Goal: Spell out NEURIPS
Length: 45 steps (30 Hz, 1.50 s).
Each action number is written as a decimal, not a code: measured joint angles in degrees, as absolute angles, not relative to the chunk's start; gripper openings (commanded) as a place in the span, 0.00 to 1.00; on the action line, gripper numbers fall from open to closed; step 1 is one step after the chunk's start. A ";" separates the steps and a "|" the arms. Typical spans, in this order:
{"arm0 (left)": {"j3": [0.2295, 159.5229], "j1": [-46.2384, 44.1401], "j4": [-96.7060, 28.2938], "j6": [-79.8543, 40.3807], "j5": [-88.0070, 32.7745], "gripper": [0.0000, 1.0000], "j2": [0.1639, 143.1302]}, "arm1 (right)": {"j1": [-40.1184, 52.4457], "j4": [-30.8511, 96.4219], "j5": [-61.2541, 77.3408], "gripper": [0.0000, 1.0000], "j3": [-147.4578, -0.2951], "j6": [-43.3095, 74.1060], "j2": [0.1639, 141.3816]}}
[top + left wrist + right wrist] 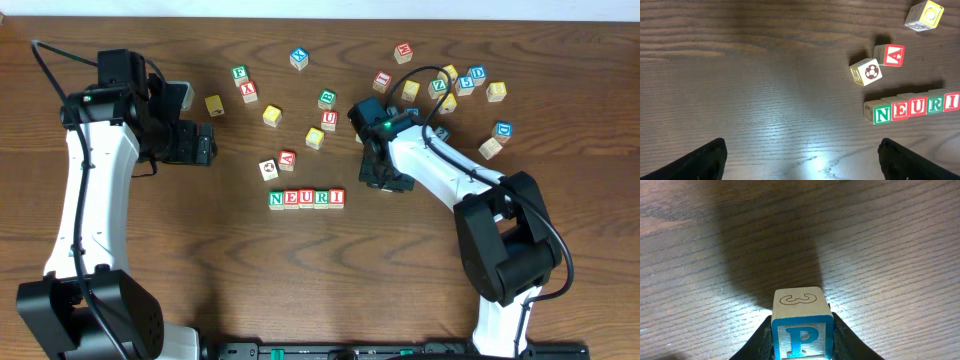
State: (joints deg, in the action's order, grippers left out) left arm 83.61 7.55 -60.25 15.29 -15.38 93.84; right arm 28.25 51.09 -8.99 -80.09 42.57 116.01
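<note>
Right claw [802, 342] seen clenched on P block [802, 325], fingers pressed flat against both side faces. Block held just right of NEURI row [306, 198], near I end; small gap of bare table [300, 270] seen between. Left claw [805, 165] spread wide, nothing gripped, over bare wood left of row. Loose blocks [440, 85] scattered behind row.

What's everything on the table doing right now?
Left end effector, open, holding nothing.
Right end effector, shut on the P cube.
P cube, pinched between the fingers.
NEURI row, five cubes side by side, letters up.
Soccer-ball cube, loose, turned askew.
A cube, loose.
</note>
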 measured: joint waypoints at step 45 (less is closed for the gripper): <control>83.61 7.55 -60.25 15.29 -15.38 0.95 93.84 | 35.33 51.09 -8.73 0.19 -80.12 42.59 116.01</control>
